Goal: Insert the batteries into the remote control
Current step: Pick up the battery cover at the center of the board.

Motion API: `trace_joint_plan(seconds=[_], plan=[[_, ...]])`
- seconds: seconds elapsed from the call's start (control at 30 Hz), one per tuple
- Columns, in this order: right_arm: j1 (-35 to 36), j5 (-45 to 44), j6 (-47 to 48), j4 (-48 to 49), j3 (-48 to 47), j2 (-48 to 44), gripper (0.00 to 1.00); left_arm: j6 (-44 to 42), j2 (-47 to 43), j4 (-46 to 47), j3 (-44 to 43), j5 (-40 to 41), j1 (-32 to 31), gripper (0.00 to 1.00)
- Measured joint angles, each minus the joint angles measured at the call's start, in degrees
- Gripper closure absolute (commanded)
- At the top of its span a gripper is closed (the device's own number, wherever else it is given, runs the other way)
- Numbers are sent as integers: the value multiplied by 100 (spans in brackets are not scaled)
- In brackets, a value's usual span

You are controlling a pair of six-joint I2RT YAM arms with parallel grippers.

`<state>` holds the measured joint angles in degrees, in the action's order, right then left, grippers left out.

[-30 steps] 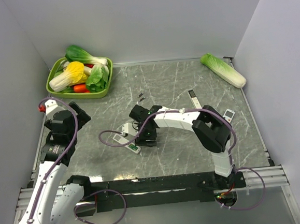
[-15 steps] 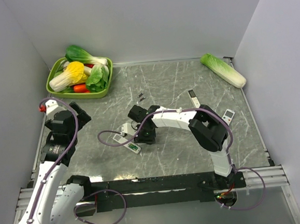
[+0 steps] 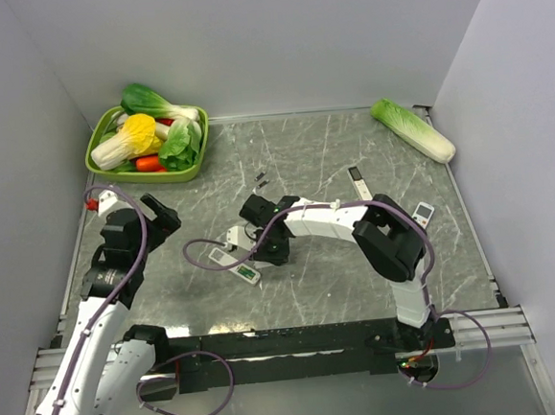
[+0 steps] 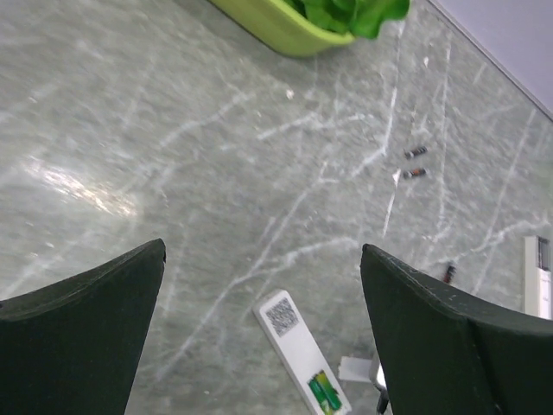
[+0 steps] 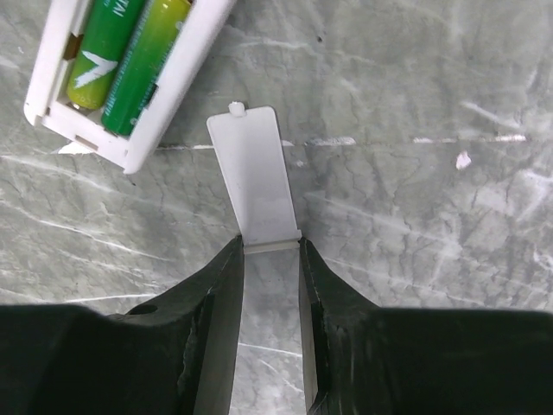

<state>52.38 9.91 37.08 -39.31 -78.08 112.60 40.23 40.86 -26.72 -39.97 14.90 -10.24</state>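
batteries [image 5: 138, 60] sit in the remote control [image 5: 192, 43] beside the white cover [image 5: 257, 181] right jaws pinch; left jaws gape.

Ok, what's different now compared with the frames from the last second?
The right fingers have closed onto the end of the white battery cover lying on the table beside the remote control. The left arm has swung slightly inward, with the left fingers wide open. The remote control, with both batteries in its recess, and the vegetable basket have not moved.
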Motion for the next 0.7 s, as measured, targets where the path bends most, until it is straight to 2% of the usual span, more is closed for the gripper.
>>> trace_joint_plan(seconds=[0.37,0.57,0.7], plan=[[-588,153,-717,485,863,-643,92,901,151,1161,1165,-1447,-4,1],[-791,291,-1185,907,1189,-1067,93,1272,667,2218,1626,-2509,-15,1],[-857,380,-1443,1130,1401,-1416,93,1305,1231,2826,1641,-3215,-153,1]])
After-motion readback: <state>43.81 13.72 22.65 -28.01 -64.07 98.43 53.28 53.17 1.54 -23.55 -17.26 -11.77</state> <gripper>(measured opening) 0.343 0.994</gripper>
